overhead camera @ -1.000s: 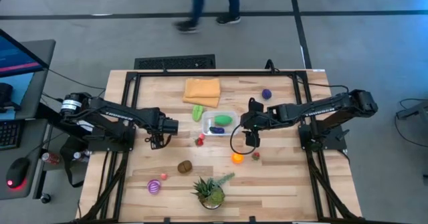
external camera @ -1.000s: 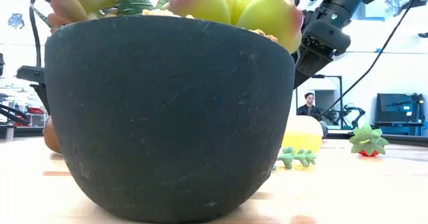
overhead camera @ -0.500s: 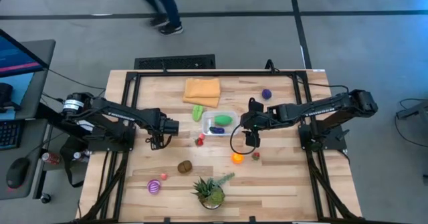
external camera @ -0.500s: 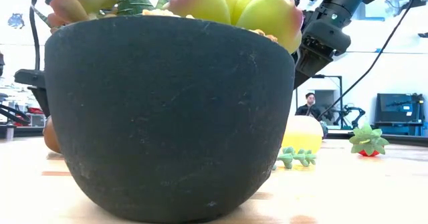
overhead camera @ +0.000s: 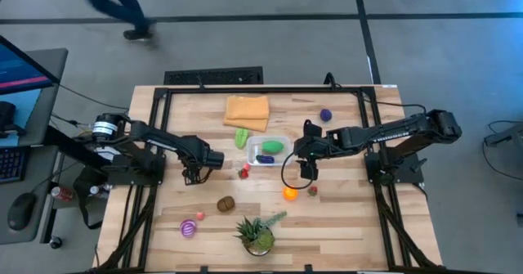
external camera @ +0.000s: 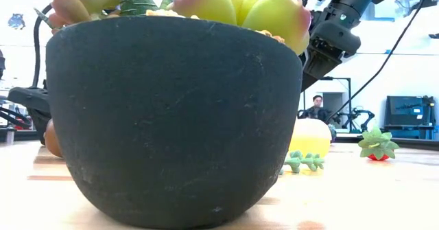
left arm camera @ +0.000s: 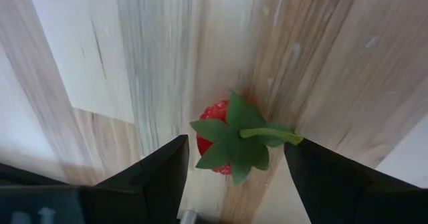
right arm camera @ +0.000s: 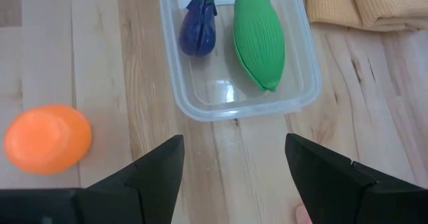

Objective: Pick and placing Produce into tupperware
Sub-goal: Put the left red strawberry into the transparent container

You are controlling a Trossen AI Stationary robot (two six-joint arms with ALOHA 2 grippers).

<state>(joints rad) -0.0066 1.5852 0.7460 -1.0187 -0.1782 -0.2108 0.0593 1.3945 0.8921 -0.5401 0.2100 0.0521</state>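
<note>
left gripper (left arm camera: 234, 177) open over strawberry (left arm camera: 221, 140), leaves hiding most | right gripper (right arm camera: 234, 177) open, tupperware (right arm camera: 304, 83) at 12, far end cut off

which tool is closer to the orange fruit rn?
Right. The right tool hangs just above the orange fruit, between it and the tupperware. The left tool is across the table, over a strawberry.

Two produce pieces (overhead camera: 269, 150) lie in the tupperware (overhead camera: 282, 157) on the tabletop (overhead camera: 351, 217). A folded cloth (overhead camera: 247, 110) lies behind the tupperware, a strawberry (overhead camera: 243, 172) near its front-left corner, a potted plant (overhead camera: 257, 233) well before it.
</note>
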